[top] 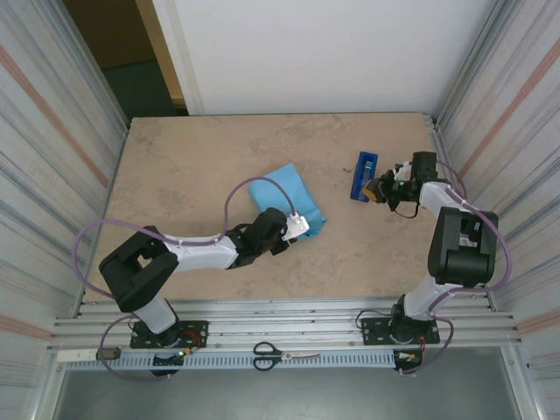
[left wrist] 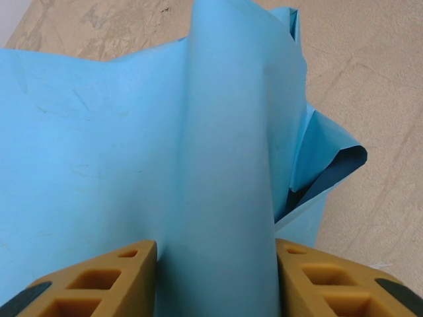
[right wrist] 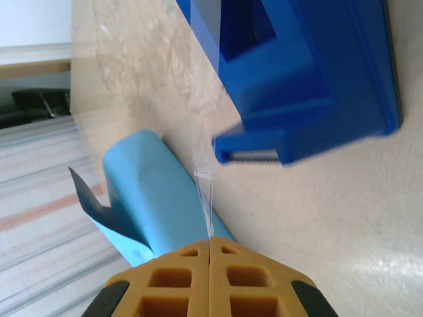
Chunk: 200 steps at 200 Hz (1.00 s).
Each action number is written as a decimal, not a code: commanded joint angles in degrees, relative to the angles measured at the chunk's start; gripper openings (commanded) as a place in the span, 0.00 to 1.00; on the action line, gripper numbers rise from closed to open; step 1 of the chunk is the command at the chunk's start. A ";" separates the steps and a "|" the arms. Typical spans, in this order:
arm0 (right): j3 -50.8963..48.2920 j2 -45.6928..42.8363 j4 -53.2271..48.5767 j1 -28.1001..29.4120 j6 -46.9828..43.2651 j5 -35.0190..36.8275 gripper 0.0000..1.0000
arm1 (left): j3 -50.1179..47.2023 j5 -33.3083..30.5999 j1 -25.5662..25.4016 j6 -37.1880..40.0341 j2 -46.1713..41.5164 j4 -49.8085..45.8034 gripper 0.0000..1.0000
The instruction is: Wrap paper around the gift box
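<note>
The paper (top: 282,194) lies bunched in the middle of the table, sky-blue face outward. The gift box is hidden under it. My left gripper (top: 298,226) is at the bundle's near right end. In the left wrist view a raised fold of the paper (left wrist: 218,132) runs between the yellow fingers (left wrist: 122,274), but the left gripper (left wrist: 216,281) is part open, not shut on it. A dark navy underside (left wrist: 337,173) shows at a loose corner. My right gripper (right wrist: 210,241) is shut on a thin strip of clear tape (right wrist: 206,198), with the paper (right wrist: 155,191) behind it.
A dark-blue tape dispenser (top: 363,175) stands at the right, just beside my right gripper (top: 379,188); its cutter end (right wrist: 310,79) is close above the pinched tape. Scissors (top: 280,354) lie on the rail at the near edge. Striped cloth curtains close in both sides.
</note>
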 commanded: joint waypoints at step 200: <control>-4.37 7.17 -2.48 1.27 -5.86 15.66 0.00 | -1.47 2.45 -0.11 -3.25 4.46 -9.31 0.43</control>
